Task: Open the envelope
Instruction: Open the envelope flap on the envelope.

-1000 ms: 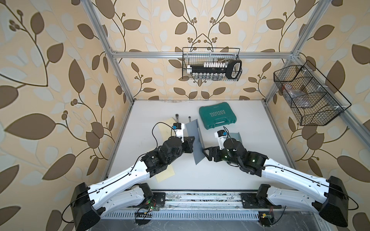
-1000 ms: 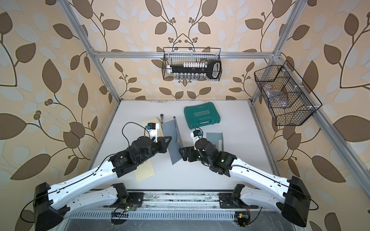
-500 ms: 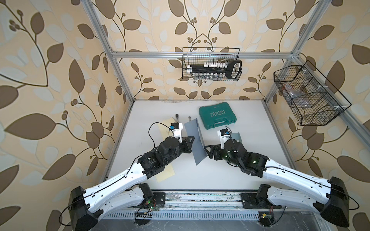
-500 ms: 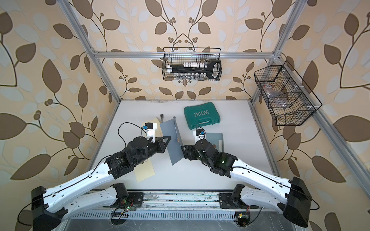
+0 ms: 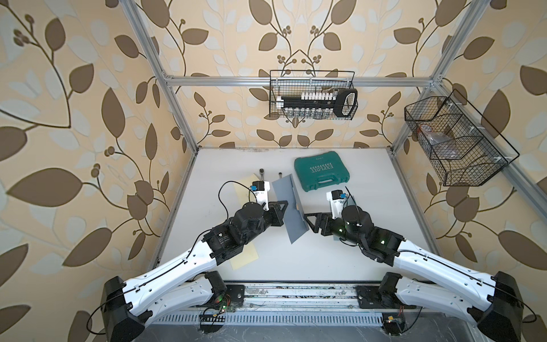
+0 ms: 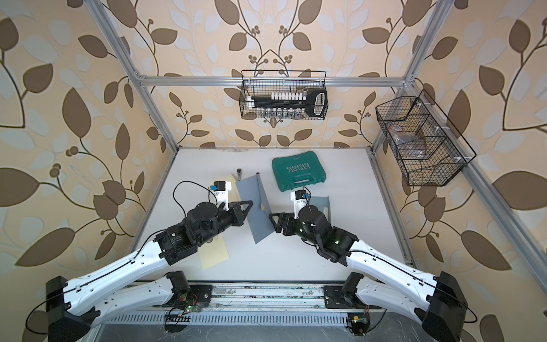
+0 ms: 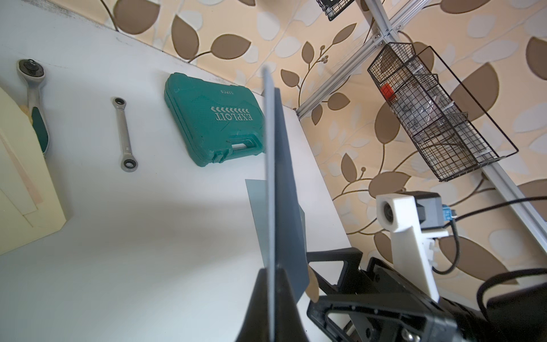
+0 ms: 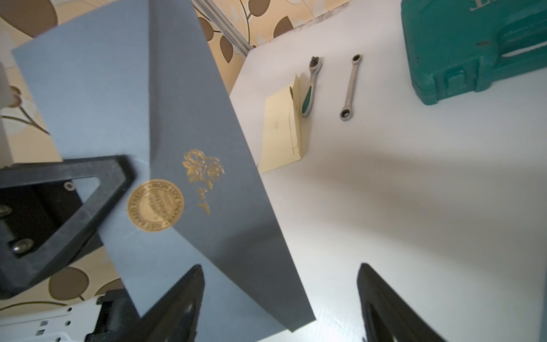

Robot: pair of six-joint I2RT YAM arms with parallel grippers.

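Top views both show the bench (image 5: 370,177) with the grey-blue envelope (image 5: 288,210) held up off it, standing on edge between the two arms near the middle. The left jaws are closed on the envelope's left edge. In the left wrist view both fingers (image 7: 256,305) pinch the paper.

From the right wrist view, the flap (image 8: 207,133) already stands away from the body at a clear angle. The gold seal (image 8: 155,205) clings to the flap's tip. In the left wrist view the seal seems to jut free past that tip, so I judge it loose from the body. The right jaws are spread wide and hold nothing. The flap's lower corner lies between them, and I cannot tell whether it touches either one. By my reading the opening is mostly done, and what is left is folding the flap fully back.

Around it:
- Two wire baskets hang on the walls, one at the far side (image 5: 313,94) and one on the right (image 5: 455,142).
- A teal tool case (image 5: 321,173) lies beyond and slightly right of the envelope.
- One cream envelope lies on the left, partly under the left arm (image 5: 245,257).
- A second grey sheet (image 6: 321,202) lies beneath the right arm.
- A ratchet (image 7: 32,97) and a spanner (image 7: 124,130) lie at the far side.

None of these sits between the jaws and the flap.
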